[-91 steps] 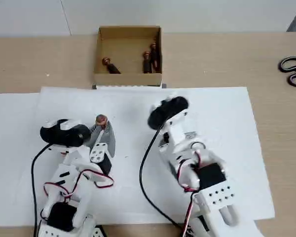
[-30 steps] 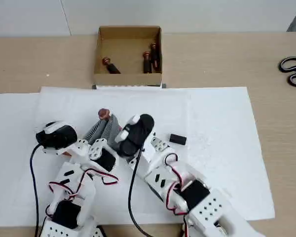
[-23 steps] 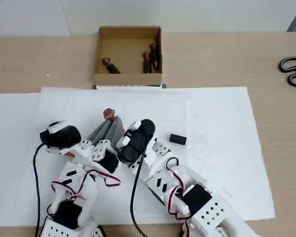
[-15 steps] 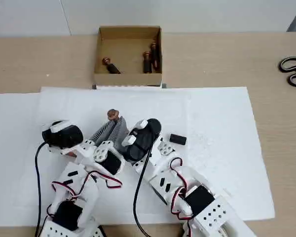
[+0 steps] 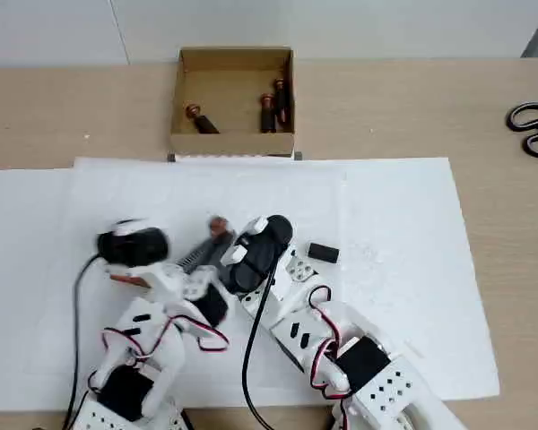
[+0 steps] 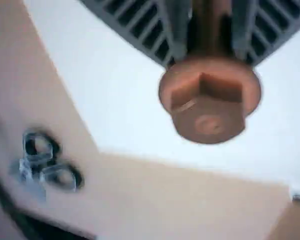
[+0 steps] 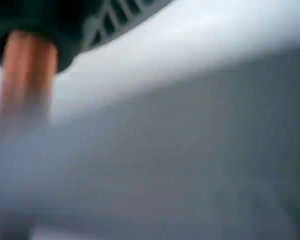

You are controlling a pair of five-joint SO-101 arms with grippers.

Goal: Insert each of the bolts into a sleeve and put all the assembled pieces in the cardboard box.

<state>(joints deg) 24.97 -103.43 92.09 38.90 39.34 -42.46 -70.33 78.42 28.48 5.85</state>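
At the left, our left gripper was clenched on the bolt, its ribbed fingers pinching the shank just behind the hexagonal head. The bolt sat over the white paper, near the middle of the table. We judged the first risk to lie in that grip. A good length of the shank stuck out past the fingers, its end already at or in a black sleeve at the right gripper, and a sideways push on it might have twisted the bolt or let it slide out. Farther back, the cardboard box stood well apart from both arms and already held three assembled pieces, so a bolt dropped here would have landed on the paper, not in the box. Just beside the left gripper, the right arm crowded in so closely that we could not say whether the two were touching. We could not tell what state the right gripper was in. We thought any further closing between the arms might knock the bolt askew. To the right of that arm, another black sleeve lay loose on the paper near its links. A swing of the arm could have nudged the sleeve or sent it rolling away. The scissors lay far off at the right edge and posed no trouble.
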